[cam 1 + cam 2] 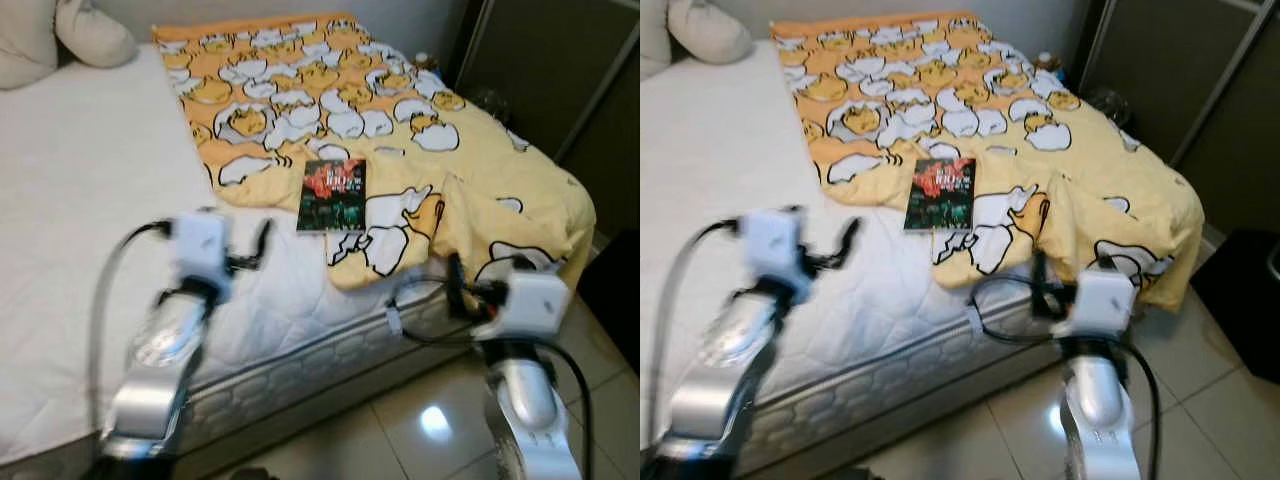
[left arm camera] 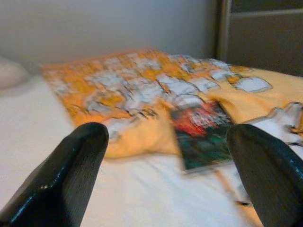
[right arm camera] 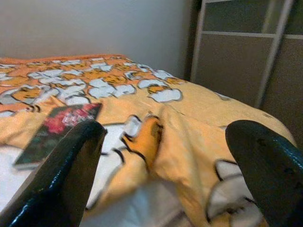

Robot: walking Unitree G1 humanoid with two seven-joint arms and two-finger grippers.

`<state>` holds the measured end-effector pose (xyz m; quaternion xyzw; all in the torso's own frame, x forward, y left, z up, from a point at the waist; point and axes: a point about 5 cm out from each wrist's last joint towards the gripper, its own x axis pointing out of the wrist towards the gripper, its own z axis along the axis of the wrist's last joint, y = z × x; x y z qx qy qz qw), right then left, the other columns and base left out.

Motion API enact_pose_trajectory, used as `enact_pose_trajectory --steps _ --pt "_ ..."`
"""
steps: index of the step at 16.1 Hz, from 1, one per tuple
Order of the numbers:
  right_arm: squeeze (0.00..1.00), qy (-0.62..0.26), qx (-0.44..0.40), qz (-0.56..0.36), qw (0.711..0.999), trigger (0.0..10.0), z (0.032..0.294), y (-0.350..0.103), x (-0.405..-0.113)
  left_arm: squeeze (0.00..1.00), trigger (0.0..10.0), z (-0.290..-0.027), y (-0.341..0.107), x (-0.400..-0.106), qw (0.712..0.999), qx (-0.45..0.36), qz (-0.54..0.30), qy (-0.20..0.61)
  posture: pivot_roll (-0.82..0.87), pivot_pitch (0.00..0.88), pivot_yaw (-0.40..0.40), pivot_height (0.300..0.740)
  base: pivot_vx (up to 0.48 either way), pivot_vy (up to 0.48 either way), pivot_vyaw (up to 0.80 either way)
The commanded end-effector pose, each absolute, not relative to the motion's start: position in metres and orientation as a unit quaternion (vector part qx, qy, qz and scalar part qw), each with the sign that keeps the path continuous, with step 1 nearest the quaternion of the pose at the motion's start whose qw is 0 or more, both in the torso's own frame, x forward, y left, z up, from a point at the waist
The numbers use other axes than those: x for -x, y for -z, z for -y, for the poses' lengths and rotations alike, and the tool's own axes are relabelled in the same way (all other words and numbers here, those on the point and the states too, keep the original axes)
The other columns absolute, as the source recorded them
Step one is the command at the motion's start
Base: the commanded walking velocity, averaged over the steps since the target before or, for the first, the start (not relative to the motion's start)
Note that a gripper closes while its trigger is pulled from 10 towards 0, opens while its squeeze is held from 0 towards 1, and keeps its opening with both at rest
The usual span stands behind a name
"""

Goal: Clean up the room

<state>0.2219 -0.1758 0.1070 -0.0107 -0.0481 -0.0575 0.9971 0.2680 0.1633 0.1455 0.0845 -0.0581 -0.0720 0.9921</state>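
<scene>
Book [image 1: 333, 196] with a dark cover sits flat on the bed [image 1: 90, 190], lying partly on the edge of the yellow egg-print blanket [image 1: 400, 130]. Left gripper [image 2: 168, 175] hovers over the white mattress short of it, jaws spread wide, holding nothing. Right gripper [image 3: 175, 175] hangs by the blanket's drooping corner, jaws spread too. Pillows [image 1: 60, 35] sit at the far corner.

soft indoor light, glare spot on the floor tiles [image 1: 434, 421], all views slightly blurred.

Soft printed cloth blanket [image 1: 400, 120], quilted matt mattress [image 1: 90, 200], glossy book cover [image 1: 333, 195], shiny tiled floor [image 1: 420, 425]
</scene>
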Motion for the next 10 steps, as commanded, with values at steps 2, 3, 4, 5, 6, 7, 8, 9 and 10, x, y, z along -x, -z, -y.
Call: enact_pose_trajectory --steps 2,3,4,5,6,7,8,9,10 --pt "0.00 0.053 0.005 0.068 0.996 10.0 0.177 -0.110 -0.217 0.00 10.0 -0.171 -0.145 -0.263 0.987 -0.122 0.085 0.058 -0.04 0.000 0.000 0.719 0.000 0.000 0.00" --pt "0.00 0.054 0.006 0.063 0.997 10.0 0.178 -0.104 -0.214 0.00 10.0 -0.174 -0.138 -0.260 0.988 -0.124 0.076 0.053 -0.03 0.000 -0.002 0.719 0.000 0.000 0.00" --pt "0.00 0.058 0.006 0.061 0.996 10.0 0.180 -0.102 -0.214 0.00 10.0 -0.171 -0.138 -0.260 0.989 -0.115 0.074 0.060 -0.03 0.000 -0.002 0.719 0.000 0.000 0.00" --pt "0.00 0.063 0.005 0.060 0.996 10.0 0.180 -0.101 -0.214 0.00 10.0 -0.162 -0.139 -0.262 0.990 -0.098 0.067 0.076 -0.04 0.000 0.007 0.719 0.000 0.000 0.00" --pt "0.00 0.066 0.007 0.061 0.996 10.0 0.179 -0.102 -0.216 0.00 10.0 -0.158 -0.141 -0.264 0.991 -0.078 0.064 0.084 -0.04 0.000 0.011 0.719 0.000 0.000 0.00" --pt "0.00 0.067 0.008 0.062 0.996 10.0 0.179 -0.103 -0.217 0.00 10.0 -0.157 -0.143 -0.265 0.992 -0.065 0.065 0.084 -0.04 0.000 0.011 0.719 0.270 0.000 0.00" --pt "0.00 0.069 0.010 0.064 0.995 10.0 0.180 -0.104 -0.218 0.00 10.0 -0.154 -0.146 -0.267 0.992 -0.052 0.074 0.084 -0.05 0.000 0.014 0.719 0.472 0.000 0.00" --pt "0.00 0.070 0.011 0.065 0.995 10.0 0.181 -0.105 -0.219 0.00 10.0 -0.152 -0.148 -0.269 0.993 -0.044 0.079 0.081 -0.05 0.000 0.014 0.719 0.465 0.000 0.00" --pt "0.00 0.071 0.011 0.066 0.995 10.0 0.183 -0.105 -0.221 0.00 10.0 -0.151 -0.148 -0.270 0.993 -0.038 0.078 0.078 -0.05 0.000 0.018 0.719 0.461 0.000 0.00"
